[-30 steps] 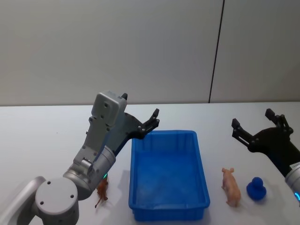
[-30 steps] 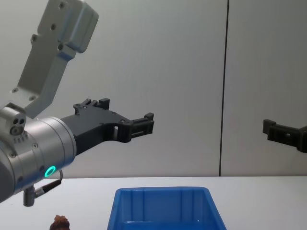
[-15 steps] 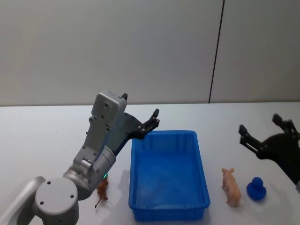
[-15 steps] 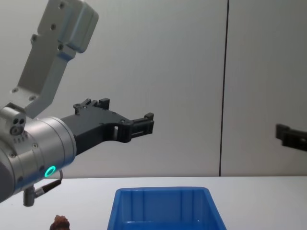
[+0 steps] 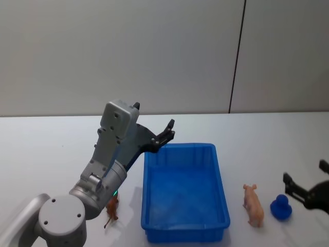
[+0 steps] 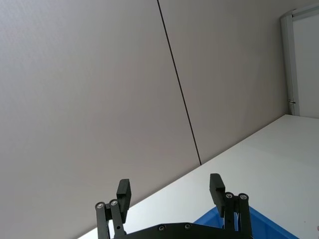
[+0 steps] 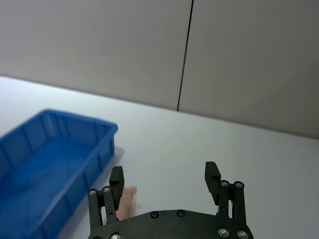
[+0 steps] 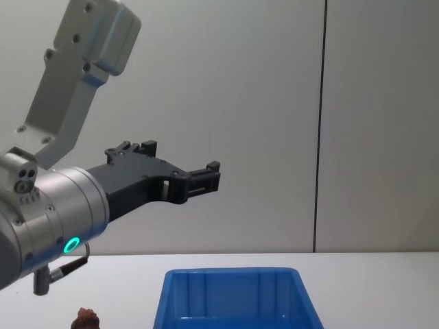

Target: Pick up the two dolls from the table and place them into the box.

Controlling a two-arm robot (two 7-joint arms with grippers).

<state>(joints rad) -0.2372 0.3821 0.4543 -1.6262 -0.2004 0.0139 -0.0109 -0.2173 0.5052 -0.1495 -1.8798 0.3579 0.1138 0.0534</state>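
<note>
Blue first, looking down from the head: finding the box [image 5: 181,147] sitting on the white table [image 5: 46,149]; spotting the left gripper [image 5: 167,130] hanging in the air by the box's far left corner, jaws parted on nothing; noticing a brown doll [image 5: 111,210] standing just left of the box, close by that arm; catching a pink pig doll [image 5: 253,205] lying right of the box, a blue doll [image 5: 281,207] just beside it, and the right gripper [image 5: 304,173] hovering near the blue doll's right side, fingers spread wide, gripping nothing. Peering along the left wrist: seeing jaws wide apart against the grey wall [image 6: 99,99], with a corner of the box [image 6: 261,226] showing by one finger. Peering along the right wrist: seeing fingers splayed over the table, the pink pig doll [image 7: 128,196] lying between gripper and box. Looking across from the chest: watching the left gripper [image 8: 209,176] held high above the box, the brown doll [image 8: 86,317] peeking up left of it.
</note>
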